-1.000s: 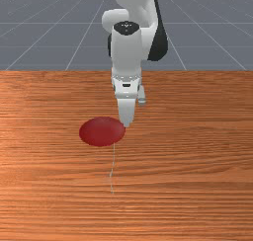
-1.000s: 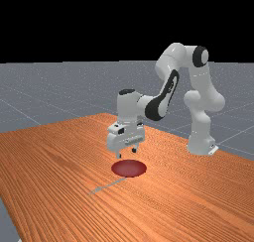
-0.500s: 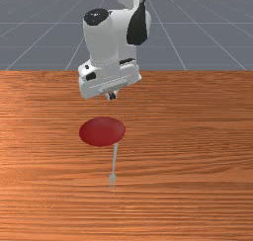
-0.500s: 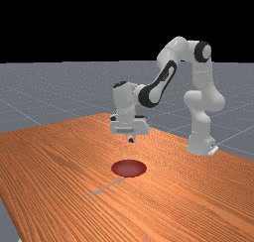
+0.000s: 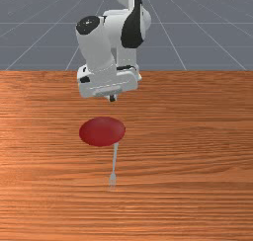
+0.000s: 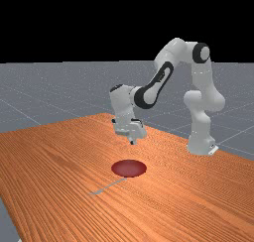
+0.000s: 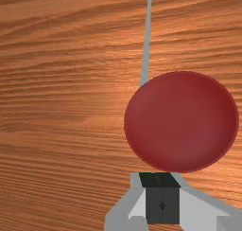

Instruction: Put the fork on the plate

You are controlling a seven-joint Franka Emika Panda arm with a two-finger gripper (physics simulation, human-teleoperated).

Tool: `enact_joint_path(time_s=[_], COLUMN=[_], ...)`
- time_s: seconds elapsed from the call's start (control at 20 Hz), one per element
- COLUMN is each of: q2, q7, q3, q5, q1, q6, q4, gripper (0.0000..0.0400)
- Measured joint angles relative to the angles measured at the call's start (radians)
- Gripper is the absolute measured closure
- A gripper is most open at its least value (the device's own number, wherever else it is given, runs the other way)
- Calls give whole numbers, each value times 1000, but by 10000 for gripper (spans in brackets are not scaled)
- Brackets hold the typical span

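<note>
The gripper [image 5: 112, 98] hangs above the table, on the arm's side of the red plate, with its hand tilted. Its fingers stand together in the wrist view, where the gripper [image 7: 162, 204] shows beside the rim of the plate [image 7: 181, 122]; nothing is visible between them. On the wood lies the grey fork [image 5: 114, 158], its tines pointing away from the arm. The fork's handle end meets the rim of the plate [image 5: 101, 131] at the front view's lower right of it, and whether it reaches under the rim I cannot tell.
The wooden table [image 6: 59, 156] spreads around the plate and fork, its long edge running down the far view's left. The arm's base [image 6: 201, 144] stands at the far view's right, beyond the plate.
My hand has lifted, turned and tilted, moving back toward the arm's base, and the gripper has gone from open to shut. The fork, a thin line a second ago, now shows its broad head.
</note>
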Motion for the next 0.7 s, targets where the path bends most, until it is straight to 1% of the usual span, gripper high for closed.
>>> enact_joint_path(time_s=[0.15,0.25,0.35,0.4,0.45,0.5,0.6,0.7], q2=[28,102,209,251,297,343,446,575], q7=[8,-5,-16,-20,-22,-21,-14,-5], q3=[1,8,20,26,32,38,46,52], q5=[13,35,56,64,73,81,93,101], q1=[-1,-9,-23,-28,-33,-39,-51,-71], q6=[37,89,110,115,121,124,126,117], q4=[20,82,189,234,286,335,441,576], gripper=[400,400,171,104,63,38,14,5])
